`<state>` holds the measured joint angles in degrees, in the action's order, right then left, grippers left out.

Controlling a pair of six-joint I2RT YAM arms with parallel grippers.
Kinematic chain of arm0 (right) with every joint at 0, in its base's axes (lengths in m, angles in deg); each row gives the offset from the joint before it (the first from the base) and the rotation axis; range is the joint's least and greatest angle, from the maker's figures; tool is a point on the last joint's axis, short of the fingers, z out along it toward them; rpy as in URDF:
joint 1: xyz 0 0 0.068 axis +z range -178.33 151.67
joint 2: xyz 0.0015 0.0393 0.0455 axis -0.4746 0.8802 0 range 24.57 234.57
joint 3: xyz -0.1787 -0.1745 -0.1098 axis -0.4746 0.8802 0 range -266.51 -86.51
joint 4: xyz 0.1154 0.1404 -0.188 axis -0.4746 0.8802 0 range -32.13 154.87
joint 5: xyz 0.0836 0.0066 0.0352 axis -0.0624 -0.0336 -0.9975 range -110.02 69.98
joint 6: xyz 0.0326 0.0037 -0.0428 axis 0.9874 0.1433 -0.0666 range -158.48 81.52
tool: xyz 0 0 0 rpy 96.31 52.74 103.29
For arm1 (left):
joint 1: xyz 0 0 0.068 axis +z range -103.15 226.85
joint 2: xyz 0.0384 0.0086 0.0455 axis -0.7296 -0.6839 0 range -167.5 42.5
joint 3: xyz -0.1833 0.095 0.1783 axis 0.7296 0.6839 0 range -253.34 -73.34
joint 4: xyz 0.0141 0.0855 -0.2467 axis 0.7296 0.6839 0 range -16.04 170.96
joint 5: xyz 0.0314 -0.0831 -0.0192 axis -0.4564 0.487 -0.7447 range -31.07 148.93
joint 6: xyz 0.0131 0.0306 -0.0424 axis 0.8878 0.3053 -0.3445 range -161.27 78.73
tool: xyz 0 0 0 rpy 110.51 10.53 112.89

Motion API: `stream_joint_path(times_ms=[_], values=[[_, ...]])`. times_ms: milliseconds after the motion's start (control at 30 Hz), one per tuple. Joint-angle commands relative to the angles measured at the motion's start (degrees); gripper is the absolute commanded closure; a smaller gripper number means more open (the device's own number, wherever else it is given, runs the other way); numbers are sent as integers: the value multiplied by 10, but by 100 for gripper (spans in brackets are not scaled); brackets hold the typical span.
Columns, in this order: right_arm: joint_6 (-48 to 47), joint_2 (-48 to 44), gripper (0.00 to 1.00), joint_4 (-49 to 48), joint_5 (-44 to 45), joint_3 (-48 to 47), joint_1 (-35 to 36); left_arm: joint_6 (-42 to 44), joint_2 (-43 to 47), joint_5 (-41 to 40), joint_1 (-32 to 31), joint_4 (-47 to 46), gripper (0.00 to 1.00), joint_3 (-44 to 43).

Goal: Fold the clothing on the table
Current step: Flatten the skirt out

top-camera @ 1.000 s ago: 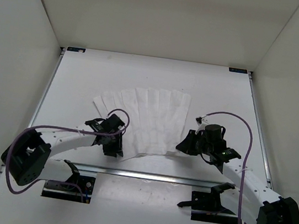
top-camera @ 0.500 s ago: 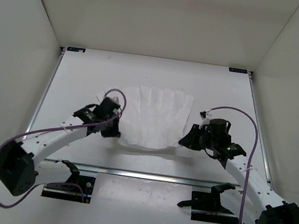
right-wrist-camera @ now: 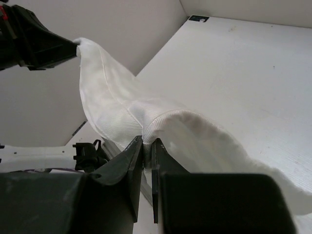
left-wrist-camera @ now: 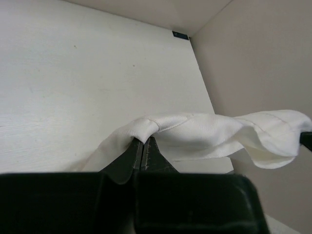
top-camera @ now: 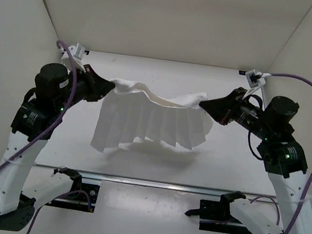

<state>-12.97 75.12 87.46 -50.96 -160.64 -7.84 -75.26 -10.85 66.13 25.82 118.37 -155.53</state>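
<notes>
Two grippers are holding the clothing (top-camera: 155, 123) up in the air between them. It is hanging above the middle of the table (top-camera: 236, 163) and, as far as the top view is showing, not touching it.

At the left, the left gripper (top-camera: 109, 85) is clamping the garment's upper left corner. In the left wrist view its dark fingers (left-wrist-camera: 127, 156) are pressing tight together, with a bunch of white fabric folding over their tips. From that corner the top edge is sagging in a shallow curve toward the right. The pleated cloth is fanning downward, its pleats running from the top edge to the lower hem. The lower left corner is drooping lowest.

A soft shadow (top-camera: 159, 152) is lying on the table beneath the hem. Nearer still, a metal rail (top-camera: 152, 182) is running across the table from left to right.

At the right, the right gripper (top-camera: 205, 105) is pinching the upper right corner. In the right wrist view its fingers (right-wrist-camera: 130, 158) are standing almost together, and the fabric edge is sitting in the thin slit between them.

Both arms are reaching up and inward, the grippers pointing toward each other. In the left wrist view, a small dark corner bracket (left-wrist-camera: 180, 35) is marking the table's far corner.
</notes>
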Motion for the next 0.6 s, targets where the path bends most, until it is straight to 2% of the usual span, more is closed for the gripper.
stream_joint_path(times_ms=[0,67,133,200,267,333,367,433,467,533,567], values=[[-3,84,99,17,-27,-14,-19,25,-63,78,31,-14,100,47],[-20,152,100,-3,-31,-42,-30,31,-98,81,36,-34,100,42],[-36,209,100,10,-30,-100,-40,31,-142,86,60,-51,100,-5],[-59,283,100,50,-14,-190,-41,38,-212,106,71,-42,100,-73],[-71,307,100,103,18,-316,-27,44,-257,114,82,1,100,-202],[-79,303,100,107,72,-359,-8,42,-287,99,74,20,100,-281],[-77,299,100,95,71,-365,-22,41,-290,99,78,25,100,-306],[-64,293,100,74,16,-323,-70,44,-293,110,81,29,100,-302],[-62,287,100,69,-8,-306,-81,48,-280,104,77,22,100,-267],[-59,267,100,33,-21,-198,-100,42,-250,103,78,-27,100,-128],[-53,263,100,20,-26,-142,-103,34,-224,112,79,-48,100,-86]])
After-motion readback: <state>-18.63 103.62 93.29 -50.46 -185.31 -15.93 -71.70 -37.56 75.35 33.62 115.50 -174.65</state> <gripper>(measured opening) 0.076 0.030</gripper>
